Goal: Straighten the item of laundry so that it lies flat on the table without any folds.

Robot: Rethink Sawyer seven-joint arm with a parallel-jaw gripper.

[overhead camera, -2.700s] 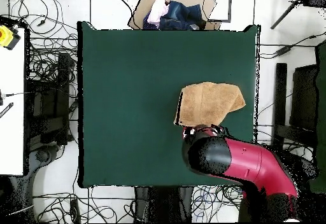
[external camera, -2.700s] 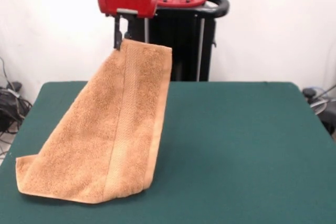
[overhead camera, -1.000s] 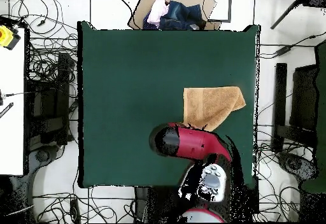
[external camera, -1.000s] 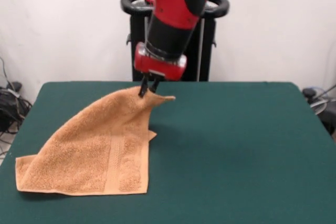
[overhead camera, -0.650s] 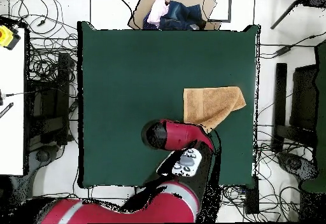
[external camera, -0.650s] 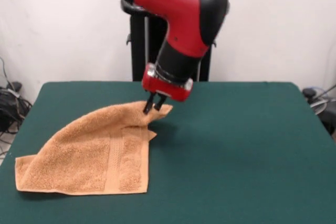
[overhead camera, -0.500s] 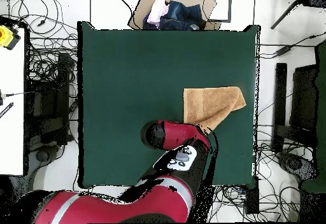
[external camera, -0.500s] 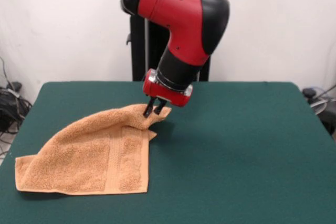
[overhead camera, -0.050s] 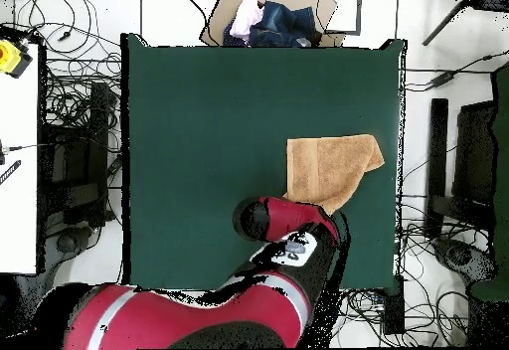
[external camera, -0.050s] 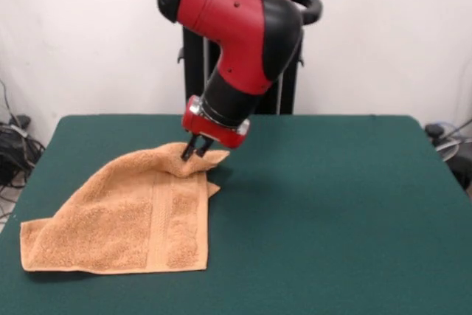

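The claw (external camera, -0.050s: pixel 196 150) is low over the green worktop (external camera, -0.050s: pixel 346 212), pinched shut on a corner of the towel (external camera, -0.050s: pixel 125 215), and that corner is bunched up into a small peak right under the black fingertips. From the front, the arm (external camera, -0.050s: pixel 236 27) comes down from above, red with a black elbow, its red wrist ring tilted toward the left. The towel sits on the near left part of the worktop: most of it lies down on the felt, spreading from the held corner out to a long near hem and a far-left corner close to the worktop's left edge. It slopes up gently toward the claw, so that end is off the surface while the rest rests flat. A woven band runs front to back through the towel, just left of its right hem, and a small fold of cloth pokes out to the right below the gripped corner. From overhead, the towel (overhead camera, -0.050s: pixel 328 167) shows as a tan patch near the worktop's (overhead camera, -0.050s: pixel 219 117) right side, one corner drawn out to a point toward the right edge, with the arm (overhead camera, -0.050s: pixel 288 229) covering its lower edge. A box of clothes (overhead camera, -0.050s: pixel 270 16) sits beyond the worktop's top edge there, and cables (overhead camera, -0.050s: pixel 70 117) sprawl over the floor around it.
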